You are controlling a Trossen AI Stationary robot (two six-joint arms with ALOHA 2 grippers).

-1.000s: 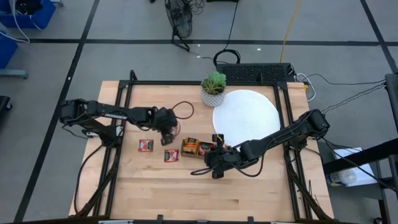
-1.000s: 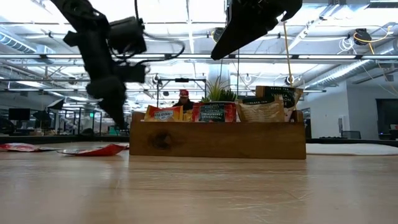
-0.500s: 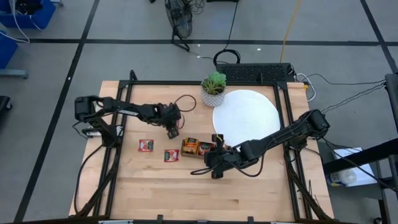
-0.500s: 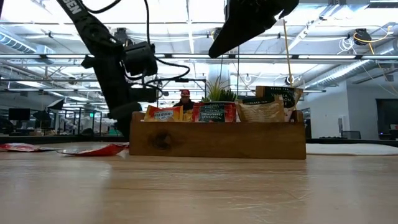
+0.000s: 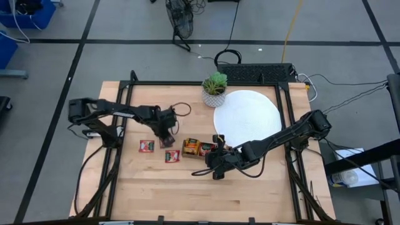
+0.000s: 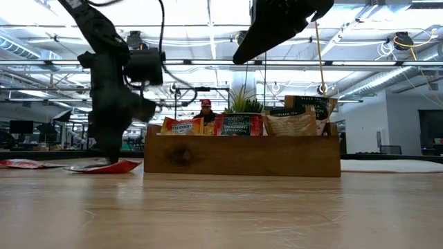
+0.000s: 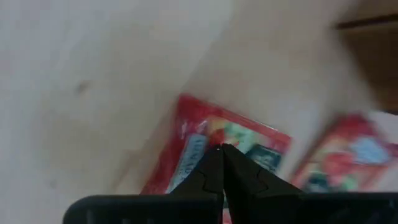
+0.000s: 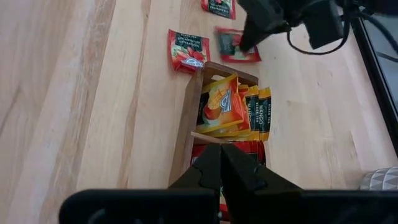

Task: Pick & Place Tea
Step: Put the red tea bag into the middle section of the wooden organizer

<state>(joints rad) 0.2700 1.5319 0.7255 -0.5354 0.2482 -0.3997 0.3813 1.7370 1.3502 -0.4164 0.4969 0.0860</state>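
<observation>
Two red tea sachets lie flat on the wooden table left of the brown tray [image 5: 200, 148], and a third is at the tips of my left gripper [image 5: 167, 140]. My left gripper is shut, and its tips touch that sachet. The tray holds upright orange, red and dark sachets [image 8: 221, 106]. My right gripper [image 8: 221, 146] is shut and empty, above the tray's near side [image 5: 215, 164]. My left gripper touches the red sachet with its fingertips, coming from above and pointing down. I cannot tell whether the fingers have pinched any of it.
A white disc [image 5: 247, 115] lies at the far right, and a small potted plant [image 5: 215, 87] stands at its far left edge. A black frame [image 5: 125, 112] runs round the table. Bare wood shows along the near side [image 5: 206, 194].
My left gripper first rose and drew toward the far edge. It then came down and a little toward the left and near edges, ending with its tips at the red sachet beside the tray. My right arm has kept still.
</observation>
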